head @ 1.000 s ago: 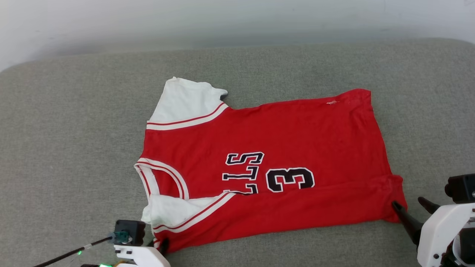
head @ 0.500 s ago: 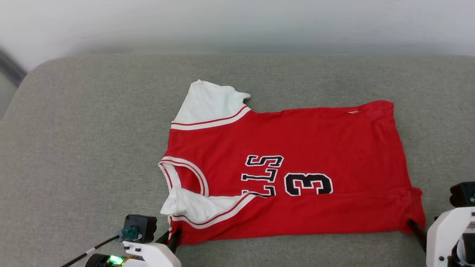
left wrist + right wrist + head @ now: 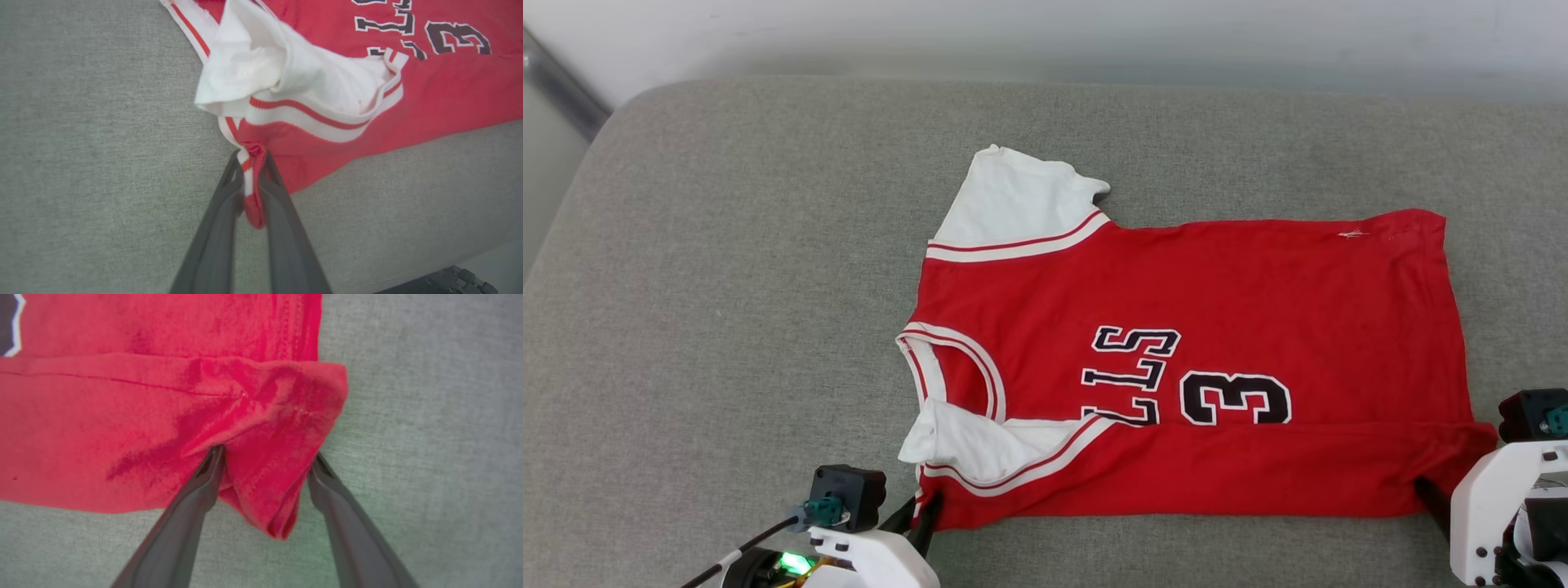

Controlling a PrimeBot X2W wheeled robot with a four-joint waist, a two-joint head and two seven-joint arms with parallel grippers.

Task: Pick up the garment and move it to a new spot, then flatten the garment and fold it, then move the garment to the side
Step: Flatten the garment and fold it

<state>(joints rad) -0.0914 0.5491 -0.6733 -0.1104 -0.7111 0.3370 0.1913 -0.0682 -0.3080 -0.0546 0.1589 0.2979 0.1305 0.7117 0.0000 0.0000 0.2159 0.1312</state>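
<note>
Cushion surface, grey woven upholstery (image 3: 727, 286), carries the whole workpiece and spans the head view. Red jersey-style garment with white short sleeves and black, white-outlined lettering (image 3: 1217, 302) lies on it right of centre. The neck points toward the robot's left and the hem toward its right. The near long edge is turned over onto the body and covers part of the print, so a first lengthwise fold appears to be in place. The near white sleeve (image 3: 286, 77) is bunched inside that fold, not flat.

Left gripper (image 3: 250, 159) is at the near shoulder corner. Its jaws are drawn narrow and pinch a tuck of red cloth and striped trim. Right gripper (image 3: 267, 457) is at the near hem corner. Its jaws stand wide, one finger on each side of the doubled corner, which sits between them unpinched.

Judgement: the two-corner placement lets both ends of the folded edge be carried together, keeping it straight. The right-hand jaws need to close before any lift; otherwise the hem end would likely drag and skew.
</note>
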